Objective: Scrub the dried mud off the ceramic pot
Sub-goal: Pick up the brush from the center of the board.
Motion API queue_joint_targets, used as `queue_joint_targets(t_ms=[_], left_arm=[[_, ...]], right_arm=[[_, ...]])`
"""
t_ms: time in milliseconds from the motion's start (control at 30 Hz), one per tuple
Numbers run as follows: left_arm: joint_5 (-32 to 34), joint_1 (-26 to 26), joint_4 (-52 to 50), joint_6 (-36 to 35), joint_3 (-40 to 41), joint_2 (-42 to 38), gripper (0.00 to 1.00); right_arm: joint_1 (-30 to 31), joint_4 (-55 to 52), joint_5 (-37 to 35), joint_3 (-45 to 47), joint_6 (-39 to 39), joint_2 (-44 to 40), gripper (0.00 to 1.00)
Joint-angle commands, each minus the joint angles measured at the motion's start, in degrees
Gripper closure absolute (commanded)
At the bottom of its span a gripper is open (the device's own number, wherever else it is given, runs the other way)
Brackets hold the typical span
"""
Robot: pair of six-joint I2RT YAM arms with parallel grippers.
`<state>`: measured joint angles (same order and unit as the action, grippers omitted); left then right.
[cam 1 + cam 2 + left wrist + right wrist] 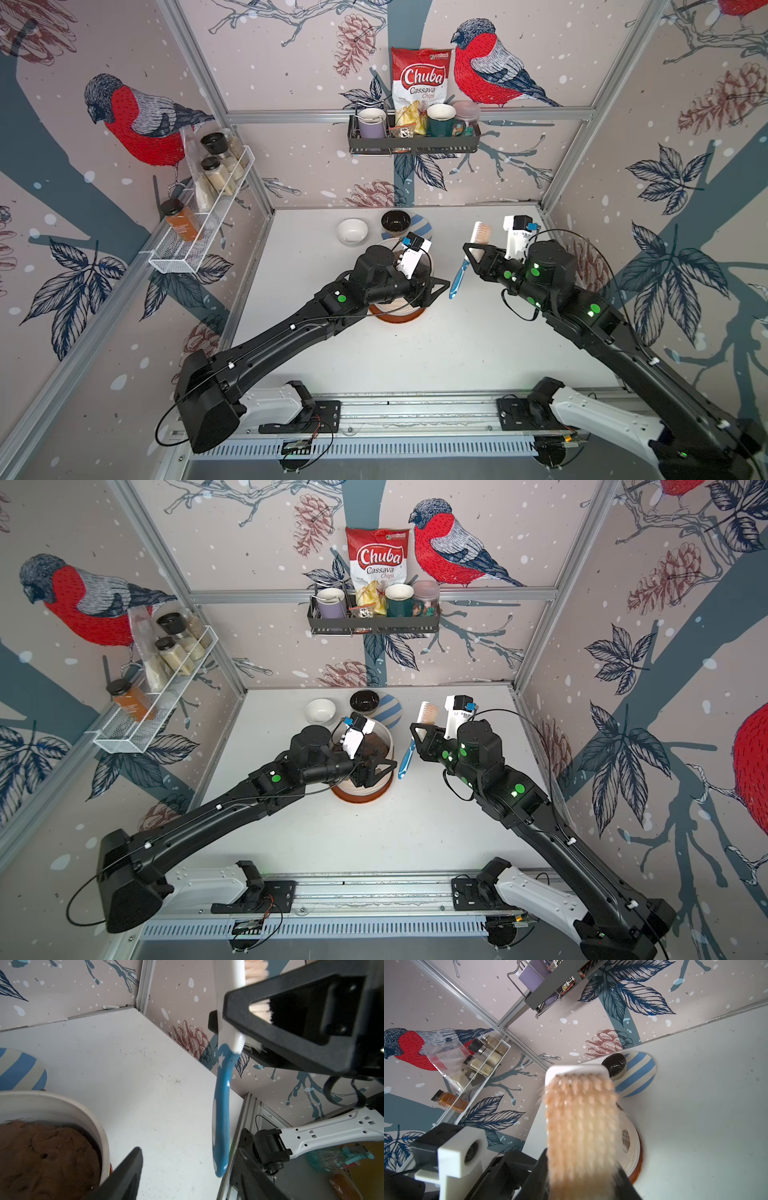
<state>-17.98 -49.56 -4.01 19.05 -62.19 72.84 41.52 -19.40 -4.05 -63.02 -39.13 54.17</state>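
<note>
The ceramic pot [368, 785] stands mid-table on a brown saucer, with brown soil [41, 1157] inside; the left arm covers much of it in both top views. One dried mud patch [625, 1136] shows on its ribbed wall. My right gripper [478, 257] is shut on a brush [482, 235] at the base of its head, bristles away from the pot, blue handle [222, 1105] hanging down. My left gripper [189, 1149] is open just beside the pot's rim [62, 1101], over bare table. The handle's end shows close to one of its fingers; whether they touch I cannot tell.
Behind the pot sit a white bowl [352, 230], a black bowl [395, 221] and a striped plate [420, 227]. A wire rack [199, 232] with spice jars hangs on the left wall, a black shelf [413, 143] with mugs on the back wall.
</note>
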Motion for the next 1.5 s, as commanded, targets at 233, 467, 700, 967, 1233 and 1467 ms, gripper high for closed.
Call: queue_joint_targets(t_ms=[233, 467, 700, 967, 1233, 1467], left_arm=[[-0.3, -0.7, -1.4, 1.4, -3.4, 3.6, 0.38], [-0.5, -0.8, -1.2, 1.9, -3.4, 4.6, 0.62], [-2.1, -0.8, -2.4, 3.5, -3.9, 5.4, 1.0], [-5.1, -0.8, -1.7, 9.2, -4.0, 4.4, 1.0], [-9.2, -0.7, 13.9, 20.6, -0.3, 2.0, 1.0], [-21.7, -0.8, 37.4, 38.2, 0.8, 4.9, 1.0]], right_arm=[[3.4, 4.7, -3.7, -1.2, -2.3, 3.8, 0.8], [4.3, 4.2, -3.5, -1.4, -2.3, 5.1, 0.8], [4.4, 4.8, -4.5, -0.1, -1.7, 5.8, 0.79], [3.4, 9.4, -0.8, 4.3, 2.0, 2.3, 0.2], [2.7, 26.7, 9.2, 16.0, 3.1, -10.7, 0.12], [1.0, 37.2, 19.2, 21.5, 2.6, -16.7, 0.21]])
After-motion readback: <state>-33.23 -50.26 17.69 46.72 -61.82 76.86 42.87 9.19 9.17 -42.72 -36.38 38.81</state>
